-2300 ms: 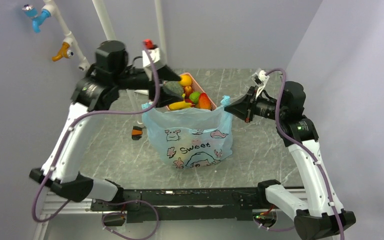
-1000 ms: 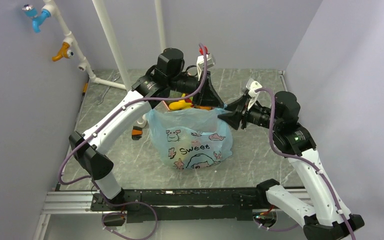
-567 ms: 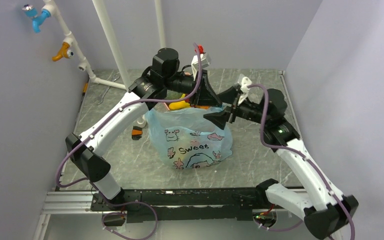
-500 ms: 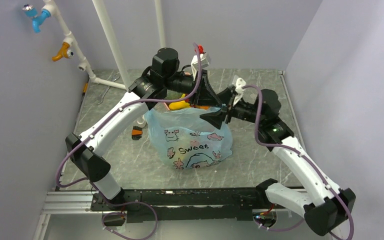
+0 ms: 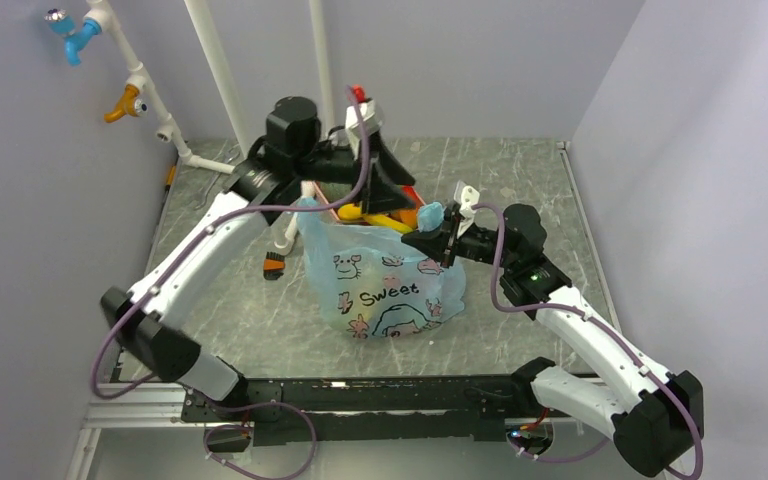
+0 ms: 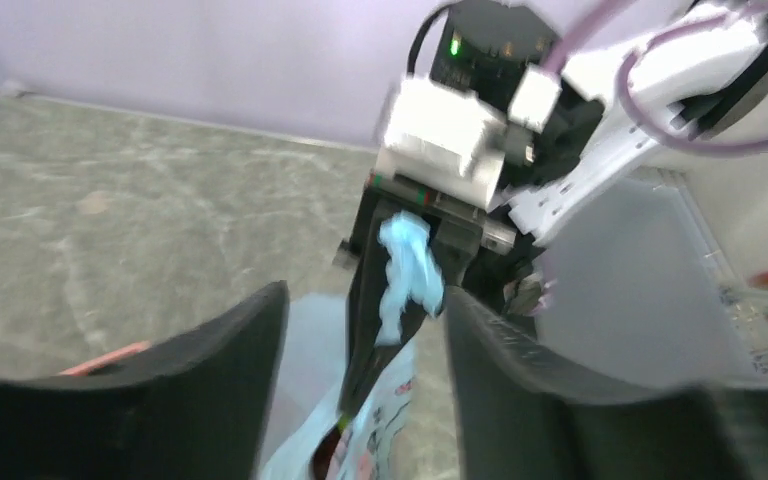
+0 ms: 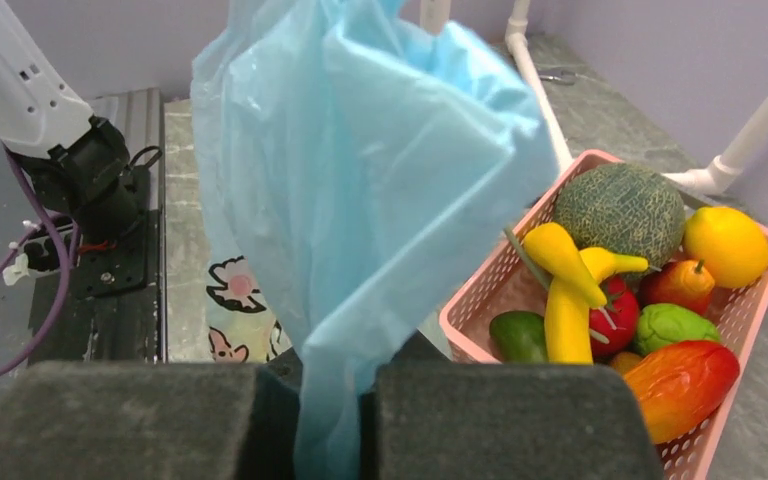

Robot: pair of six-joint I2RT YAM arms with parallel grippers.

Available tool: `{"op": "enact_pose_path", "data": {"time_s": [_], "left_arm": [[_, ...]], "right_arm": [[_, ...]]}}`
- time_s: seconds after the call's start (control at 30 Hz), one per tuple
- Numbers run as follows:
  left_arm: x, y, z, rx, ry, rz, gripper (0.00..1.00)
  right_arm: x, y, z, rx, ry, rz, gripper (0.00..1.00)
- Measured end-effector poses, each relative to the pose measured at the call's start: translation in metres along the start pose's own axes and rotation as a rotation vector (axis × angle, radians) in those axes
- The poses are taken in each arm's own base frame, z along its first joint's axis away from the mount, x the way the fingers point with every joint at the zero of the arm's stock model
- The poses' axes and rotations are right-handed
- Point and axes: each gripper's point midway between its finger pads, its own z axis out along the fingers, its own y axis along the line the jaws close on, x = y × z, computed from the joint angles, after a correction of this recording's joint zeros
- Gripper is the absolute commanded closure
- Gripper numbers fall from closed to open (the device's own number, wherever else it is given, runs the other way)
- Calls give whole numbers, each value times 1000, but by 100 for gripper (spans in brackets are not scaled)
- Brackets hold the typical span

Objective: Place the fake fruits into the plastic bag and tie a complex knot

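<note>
Beside the basket [image 7: 472, 298], plastic bag [image 7: 360, 180] upright in clenched right pincer [image 7: 335, 388]; left pincer [image 6: 365, 345] parted.

You're in a robotics lab cell: plain lavender walls [image 5: 480, 60] box in a marble-patterned surface [image 5: 520, 170], two white arms [image 5: 200, 255] are bolted to a metal rail [image 5: 380, 392] at its near edge, purple cables [image 5: 97, 362] trail off them, and white pipes [image 5: 218, 70] stand behind.

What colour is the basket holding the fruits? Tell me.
Pink basket, clearest in the right wrist view.
</note>
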Motion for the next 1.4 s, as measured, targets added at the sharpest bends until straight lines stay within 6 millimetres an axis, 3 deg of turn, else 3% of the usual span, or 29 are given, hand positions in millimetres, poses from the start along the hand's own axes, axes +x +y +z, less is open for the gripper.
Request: {"op": "enact_pose_path", "data": {"time_s": [0.03, 0.17, 0.27, 0.37, 0.57, 0.6, 0.87, 0.97, 1.1, 1.4], "left_arm": [[2, 0, -7, -28, -1, 40, 3], [38, -17, -39, -116, 40, 172, 1], [73, -21, -48, -151, 93, 229, 1], [103, -4, -42, -193, 161, 274, 1], [182, 33, -40, -268, 324, 316, 1], [193, 34, -41, -268, 344, 322, 4], [258, 4, -38, -152, 443, 424, 76], [271, 0, -35, -132, 460, 462, 92], [288, 2, -35, -135, 489, 514, 100], [324, 10, -35, -121, 586, 507, 100]], "right_arm": [[2, 0, 0, 0, 5, 5, 100], [7, 0, -1, 6, 21, 22, 100], [9, 0, -1, 13, 29, 35, 100], [10, -1, -2, 19, 32, 48, 100], [14, 1, -3, 20, 48, 80, 100], [15, 1, -3, 20, 52, 85, 100], [22, -1, -5, 65, 73, 203, 100], [32, -8, -5, 122, 91, 280, 100], [61, -16, -6, 196, 147, 403, 100], [126, -29, -6, 272, 321, 501, 100]]}}
